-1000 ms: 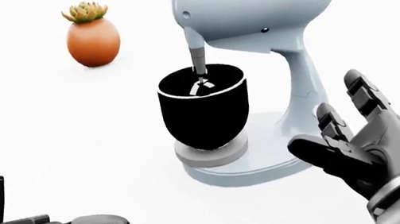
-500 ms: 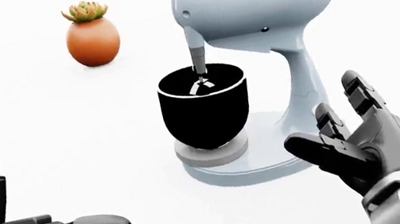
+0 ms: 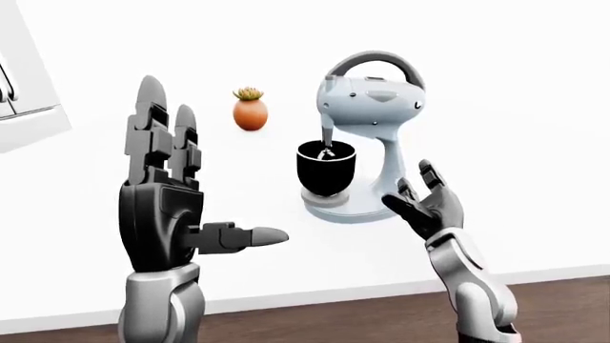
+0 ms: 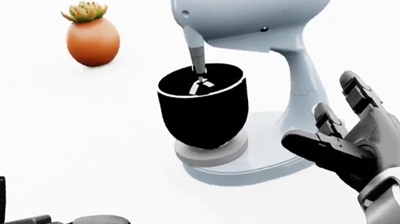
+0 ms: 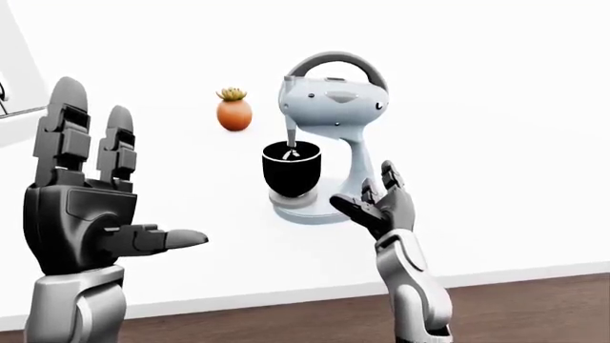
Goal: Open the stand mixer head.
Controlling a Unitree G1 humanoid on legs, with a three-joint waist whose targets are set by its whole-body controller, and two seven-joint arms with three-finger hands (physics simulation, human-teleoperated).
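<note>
Left-eye view: the left hand (image 3: pixel 162 214) is raised upright at the left of the view, palm turned toward the middle, its two long fingers (image 3: pixel 152 132) extended straight up and the thumb (image 3: pixel 249 236) pointing horizontally to the right; it is fully open and grasps nothing. The right hand (image 3: pixel 431 207) rises from its pale forearm (image 3: pixel 472 286) at lower right, fingers spread and slightly curled, palm facing left toward the stand mixer (image 3: pixel 367 143), near its base but apart from it, with nothing held. The mixer stands on the white counter (image 3: pixel 534 186) at centre right of the view, head lowered over the black bowl (image 3: pixel 326 168). Head view: the mixer head (image 4: pixel 255 0) fills the upper centre, its beater shaft (image 4: pixel 198 58) reaching down into the bowl, which sits on the round base plate (image 4: pixel 211 157). The right hand's thumb (image 4: pixel 310 146) points left just beside the mixer's base, not touching. A potted succulent (image 4: pixel 92 35) stands at upper left, well apart. Right-eye view: both open hands flank the mixer, the left one much nearer the camera; a dark floor strip (image 5: pixel 534 307) shows below the counter edge.
</note>
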